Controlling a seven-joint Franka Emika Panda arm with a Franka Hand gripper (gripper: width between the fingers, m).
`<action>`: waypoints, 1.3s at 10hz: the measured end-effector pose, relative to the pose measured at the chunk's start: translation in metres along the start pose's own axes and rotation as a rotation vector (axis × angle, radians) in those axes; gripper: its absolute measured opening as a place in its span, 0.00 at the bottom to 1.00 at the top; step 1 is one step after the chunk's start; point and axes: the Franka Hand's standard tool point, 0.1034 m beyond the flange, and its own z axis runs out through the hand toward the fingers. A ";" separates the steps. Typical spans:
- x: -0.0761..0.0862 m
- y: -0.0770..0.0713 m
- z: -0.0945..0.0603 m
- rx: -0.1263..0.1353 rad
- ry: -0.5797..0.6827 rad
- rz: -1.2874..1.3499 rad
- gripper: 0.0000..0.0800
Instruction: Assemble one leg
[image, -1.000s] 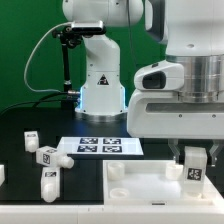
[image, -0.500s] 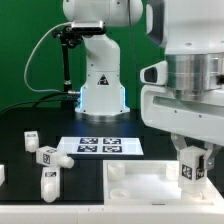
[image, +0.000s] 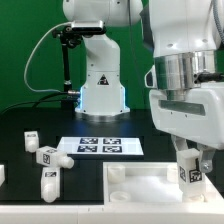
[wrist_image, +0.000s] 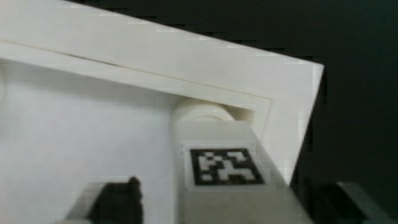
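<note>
- The hand (image: 189, 166) has just let go of the leg (image: 188, 174). The white post stands upright between the fingers (wrist_image: 118, 201), with its square tag facing outward.
- Straight below the hand lies the panel (image: 140, 181), flat on the table (image: 20, 205). The leg's lower end is at the panel's near corner, where the wrist view shows a round corner socket (wrist_image: 210, 103) just inside the raised rim.
- I cannot tell whether the leg's tip touches that socket or sits just above it; the leg itself hides the joint.
- Further out from the hand, beyond the panel's far edge, is the marker board (image: 100, 146).
- Furthest from the hand, well apart across the table, are the spare legs (image: 47, 157), lying loose and ungrasped.
- Progress, as I judge it: the pick-up is done and the leg has been brought to its corner.
- What appears left is to seat the end squarely in the socket, fix it there, probably by turning, and then release it again.
</note>
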 end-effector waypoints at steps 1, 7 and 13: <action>-0.003 0.000 0.000 -0.016 0.006 -0.215 0.66; -0.004 0.000 0.001 -0.050 -0.008 -0.835 0.81; 0.002 -0.010 -0.001 -0.059 -0.002 -1.129 0.48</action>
